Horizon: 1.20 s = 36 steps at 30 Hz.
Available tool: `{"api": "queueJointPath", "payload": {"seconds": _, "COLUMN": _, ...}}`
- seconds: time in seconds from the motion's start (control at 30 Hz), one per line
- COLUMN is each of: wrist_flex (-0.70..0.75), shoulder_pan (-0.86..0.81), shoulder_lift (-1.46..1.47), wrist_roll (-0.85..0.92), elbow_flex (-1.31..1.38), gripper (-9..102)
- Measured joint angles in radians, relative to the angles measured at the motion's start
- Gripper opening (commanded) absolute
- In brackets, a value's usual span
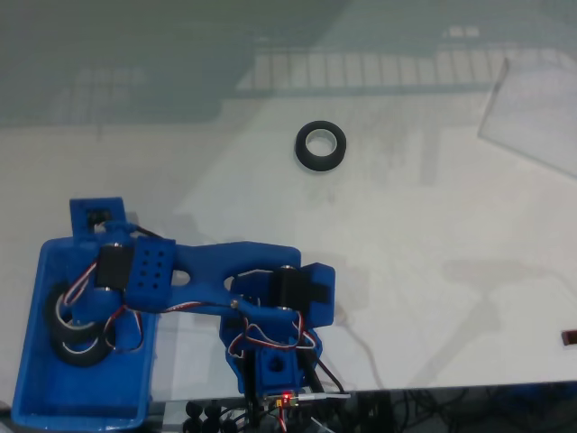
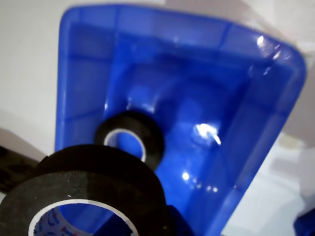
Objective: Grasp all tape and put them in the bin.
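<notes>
Claw is nearly shut, gripping a tape roll. Fixed view: blue arm reaches left over the bin; one tape roll inside it, another roll well apart on the white table. Wrist view: near roll close to the lens, second roll flat on the bin's floor.

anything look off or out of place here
One tape roll lies alone on the table, well away from the bin. Two others are at the bin: one flat on its floor, one close to the wrist camera. Nothing looks spilled or damaged.
</notes>
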<state>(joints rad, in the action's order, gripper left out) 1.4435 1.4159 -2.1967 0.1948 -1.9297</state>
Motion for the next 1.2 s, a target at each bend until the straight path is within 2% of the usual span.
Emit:
{"api": "queueJointPath", "payload": {"seconds": 0.13, "wrist_flex": 0.0, "shoulder_pan": 0.018, "shoulder_lift": 0.002, "wrist_roll": 0.008, "elbow_flex": -0.003, "gripper": 1}}
{"api": "queueJointPath", "payload": {"seconds": 0.27, "wrist_flex": 0.0, "shoulder_pan": 0.029, "shoulder_lift": 0.005, "wrist_roll": 0.003, "elbow_flex": -0.009, "gripper": 20}}
{"api": "queueJointPath", "payload": {"seconds": 0.43, "wrist_flex": -0.011, "shoulder_pan": 0.021, "shoulder_lift": 0.02, "wrist_roll": -0.038, "elbow_flex": -0.009, "gripper": 28}}
{"api": "queueJointPath", "payload": {"seconds": 0.77, "wrist_flex": -0.04, "shoulder_pan": -0.074, "shoulder_lift": -0.015, "wrist_roll": -0.051, "elbow_flex": -0.009, "gripper": 29}}
{"api": "queueJointPath", "payload": {"seconds": 0.93, "wrist_flex": -0.071, "shoulder_pan": -0.222, "shoulder_lift": -0.066, "wrist_roll": -0.035, "elbow_flex": -0.009, "gripper": 30}}
{"api": "queueJointPath", "payload": {"seconds": 1.2, "wrist_flex": -0.184, "shoulder_pan": -0.646, "shoulder_lift": -0.12, "wrist_roll": -0.04, "elbow_flex": -0.011, "gripper": 29}}
